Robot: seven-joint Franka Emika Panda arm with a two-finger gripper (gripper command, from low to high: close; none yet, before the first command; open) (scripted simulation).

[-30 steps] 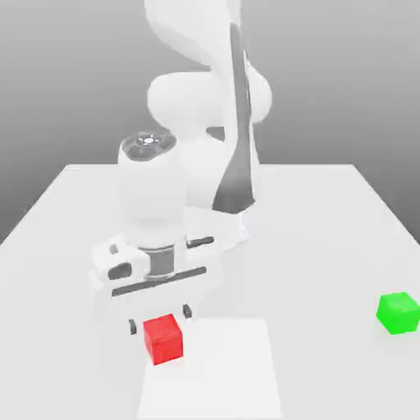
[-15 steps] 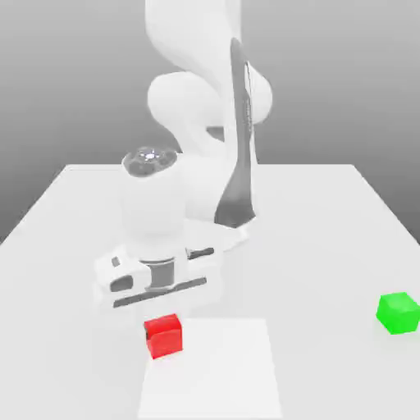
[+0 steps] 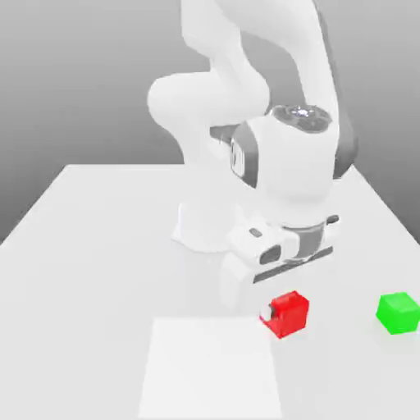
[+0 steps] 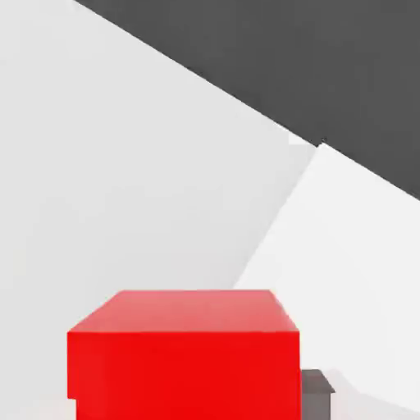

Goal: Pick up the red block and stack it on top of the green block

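The red block (image 3: 286, 313) hangs just under my hand, a little above the white table (image 3: 98, 246), toward the exterior view's right. My gripper (image 3: 284, 317) is shut on it, with one fingertip (image 3: 266, 313) showing at the cube's side. The green block (image 3: 398, 312) rests on the table further to the exterior view's right, about a hand's width from the red block and apart from it. In the hand view the red block (image 4: 184, 361) sits close up between the jaws, and a dark finger pad (image 4: 317, 394) shows beside it.
A paler square patch (image 3: 209, 369) lies on the table at the front, to the exterior view's left of the red block. The arm's white base (image 3: 205, 230) stands behind it. The table's edge runs close past the green block.
The gripper closed on the red block, lifted it off the pale patch's corner and carried it toward the exterior view's right, nearer the green block. The green block has not moved.
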